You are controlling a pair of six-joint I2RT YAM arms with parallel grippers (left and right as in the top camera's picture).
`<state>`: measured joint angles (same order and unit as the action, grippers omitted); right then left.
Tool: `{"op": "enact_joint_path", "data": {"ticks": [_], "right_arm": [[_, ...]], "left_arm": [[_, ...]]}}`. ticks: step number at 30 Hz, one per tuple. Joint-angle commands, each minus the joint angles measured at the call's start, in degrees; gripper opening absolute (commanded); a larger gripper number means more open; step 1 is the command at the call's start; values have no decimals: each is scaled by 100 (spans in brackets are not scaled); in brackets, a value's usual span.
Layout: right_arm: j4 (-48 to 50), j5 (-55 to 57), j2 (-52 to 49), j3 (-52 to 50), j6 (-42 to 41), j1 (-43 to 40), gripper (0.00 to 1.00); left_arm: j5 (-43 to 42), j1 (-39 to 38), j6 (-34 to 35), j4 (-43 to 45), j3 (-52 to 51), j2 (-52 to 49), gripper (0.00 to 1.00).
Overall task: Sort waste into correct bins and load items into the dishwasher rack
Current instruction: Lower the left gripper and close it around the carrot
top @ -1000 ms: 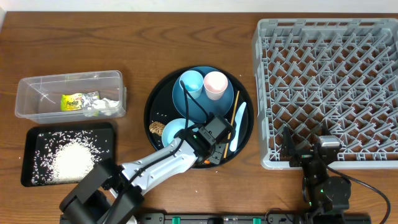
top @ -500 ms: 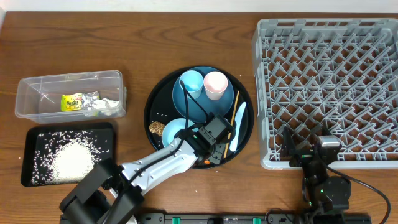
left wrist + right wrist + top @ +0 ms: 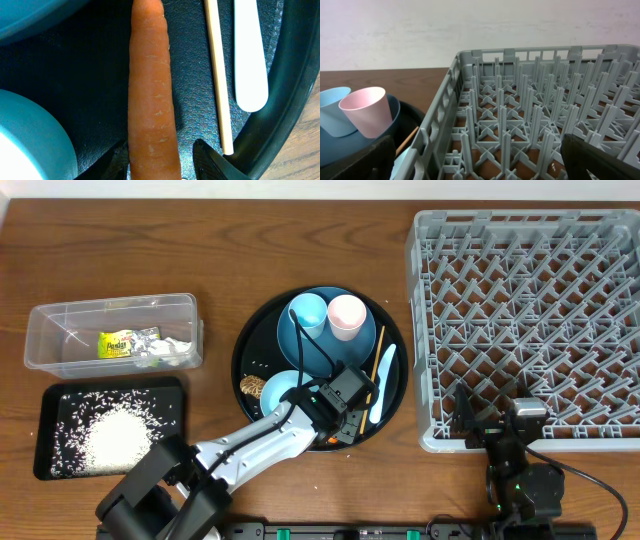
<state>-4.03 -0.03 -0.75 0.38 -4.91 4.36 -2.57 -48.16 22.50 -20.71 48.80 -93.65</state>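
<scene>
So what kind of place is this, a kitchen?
Probably a robot practice table set up like kitchen clean-up, not a real kitchen: a dishwasher rack, a pink cup on a round tray, and a robot arm.

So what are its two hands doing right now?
Left hand: open, straddling the carrot, seemingly not gripping it.
Right hand: wide open, empty, by the dishwasher rack.

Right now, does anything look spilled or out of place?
The long orange carrot looks misplaced: food waste lying beside a thin wooden chopstick on the round black tray, the left pincer straddling it.
</scene>
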Motion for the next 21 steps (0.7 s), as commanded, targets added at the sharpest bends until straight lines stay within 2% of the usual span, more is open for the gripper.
{"op": "enact_joint_path", "data": {"ticks": [1, 9, 12, 16, 19, 21], "right_arm": [[-24, 46, 0, -7, 72, -96, 99], [-24, 46, 0, -7, 70, -96, 99], [-24, 46, 0, -7, 72, -96, 99], [-24, 46, 0, -7, 72, -96, 99], [-24, 44, 0, -7, 72, -96, 99], [-24, 46, 0, -7, 72, -96, 99]], "left_arm": [[70, 7, -7, 52, -79, -68, 44], [70, 7, -7, 184, -192, -68, 46], [70, 7, -7, 262, -192, -68, 38], [70, 7, -9, 258, -195, -68, 36], [70, 7, -7, 240, -199, -68, 37], [68, 7, -7, 243, -203, -68, 41]]}}
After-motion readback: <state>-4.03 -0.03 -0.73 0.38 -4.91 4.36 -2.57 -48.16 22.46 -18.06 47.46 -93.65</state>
